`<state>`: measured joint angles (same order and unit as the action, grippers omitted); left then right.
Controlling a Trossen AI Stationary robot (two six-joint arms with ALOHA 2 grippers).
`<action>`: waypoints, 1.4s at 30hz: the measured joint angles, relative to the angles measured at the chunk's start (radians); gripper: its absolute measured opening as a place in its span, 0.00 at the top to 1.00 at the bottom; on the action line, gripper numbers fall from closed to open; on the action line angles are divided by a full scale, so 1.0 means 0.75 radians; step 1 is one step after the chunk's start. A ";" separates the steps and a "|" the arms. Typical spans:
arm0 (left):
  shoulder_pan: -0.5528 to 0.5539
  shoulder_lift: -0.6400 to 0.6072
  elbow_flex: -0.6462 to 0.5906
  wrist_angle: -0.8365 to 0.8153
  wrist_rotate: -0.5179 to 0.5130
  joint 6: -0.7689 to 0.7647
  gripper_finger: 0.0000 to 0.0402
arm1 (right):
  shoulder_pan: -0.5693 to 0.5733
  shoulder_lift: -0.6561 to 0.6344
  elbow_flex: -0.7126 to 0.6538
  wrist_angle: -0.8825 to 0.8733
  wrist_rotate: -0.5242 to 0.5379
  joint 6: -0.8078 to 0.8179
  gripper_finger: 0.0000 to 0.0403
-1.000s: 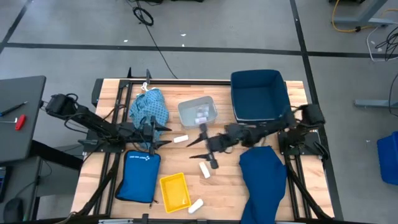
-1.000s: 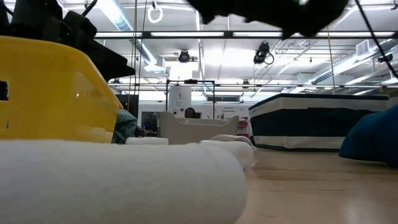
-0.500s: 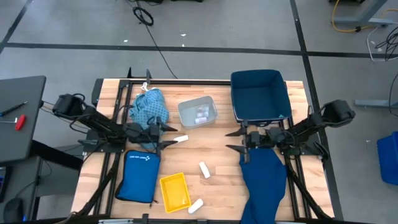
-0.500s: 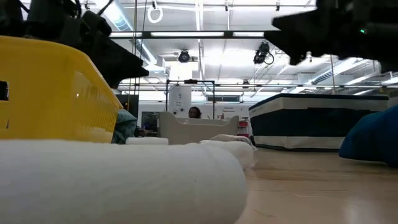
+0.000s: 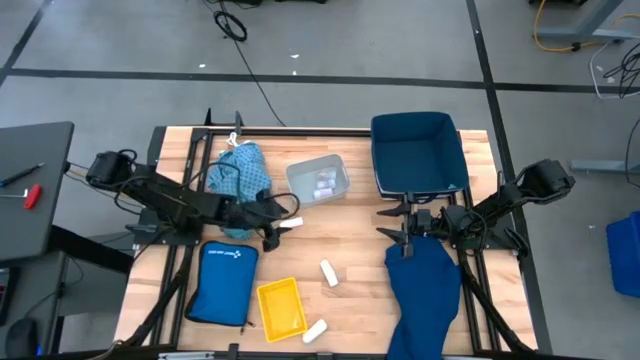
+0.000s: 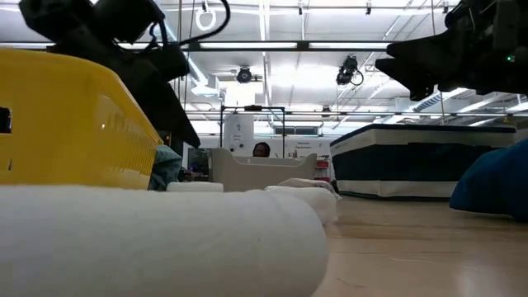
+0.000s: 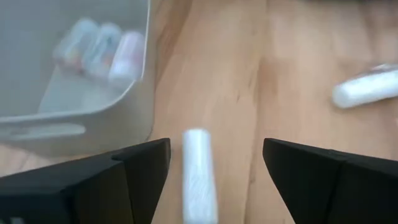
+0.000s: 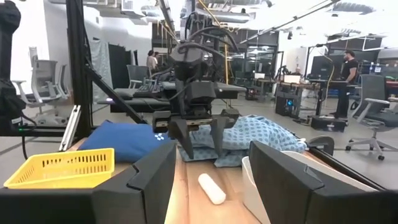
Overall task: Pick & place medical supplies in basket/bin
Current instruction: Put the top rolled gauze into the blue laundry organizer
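The left gripper (image 5: 278,226) is open just above one white roll (image 5: 291,223), which lies between its fingers (image 7: 118,180) on bare wood near the edge of the clear bin (image 5: 318,180). Three rolls lie on the table, the other two (image 5: 328,272) (image 5: 315,331) near the yellow basket (image 5: 280,307), and the bin holds some small vials (image 7: 99,46). The right gripper (image 5: 400,226) is open over the far edge of the navy cloth (image 5: 425,290), with free wood between the two arms, and the patterned cloth (image 5: 240,175) lies beyond the left arm.

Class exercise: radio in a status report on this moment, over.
Left gripper open, over a white roll beside the clear bin. Right gripper open, empty, above the navy cloth. Nothing blocking.
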<state>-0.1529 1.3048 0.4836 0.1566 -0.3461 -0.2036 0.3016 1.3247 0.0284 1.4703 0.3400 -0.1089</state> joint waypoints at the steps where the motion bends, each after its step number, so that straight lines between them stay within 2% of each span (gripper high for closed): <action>1: 0.010 0.000 0.016 -0.038 0.023 -0.011 0.35 | 0.000 0.000 0.000 0.000 0.000 0.000 0.47; 6: 0.071 0.020 0.033 -0.089 0.146 -0.034 0.35 | -0.003 0.001 0.000 0.000 0.000 0.000 0.47; 11: 0.138 0.140 0.034 -0.083 0.215 -0.060 0.35 | -0.003 0.001 0.000 0.001 0.000 0.000 0.47; 20: 0.162 0.304 0.034 -0.030 0.219 -0.048 0.35 | -0.002 0.001 0.000 0.003 0.025 0.000 0.47; 24: 0.160 0.337 0.035 0.004 0.180 -0.047 0.37 | -0.003 0.001 0.000 0.001 0.035 0.000 0.47; 29: 0.160 0.344 0.035 0.017 0.141 -0.058 0.50 | -0.002 0.002 0.000 0.001 0.040 0.000 0.47; 38: 0.150 0.347 0.033 0.062 0.179 -0.078 0.84 | -0.003 0.002 0.000 -0.001 0.042 0.000 0.47; 42: 0.135 0.347 0.033 0.082 0.220 -0.092 0.87 | -0.002 0.002 0.000 -0.002 0.042 0.001 0.47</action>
<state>-0.0518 1.5654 0.5087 0.2183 -0.1810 -0.2724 0.2998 1.3258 0.0284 1.4687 0.3717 -0.1085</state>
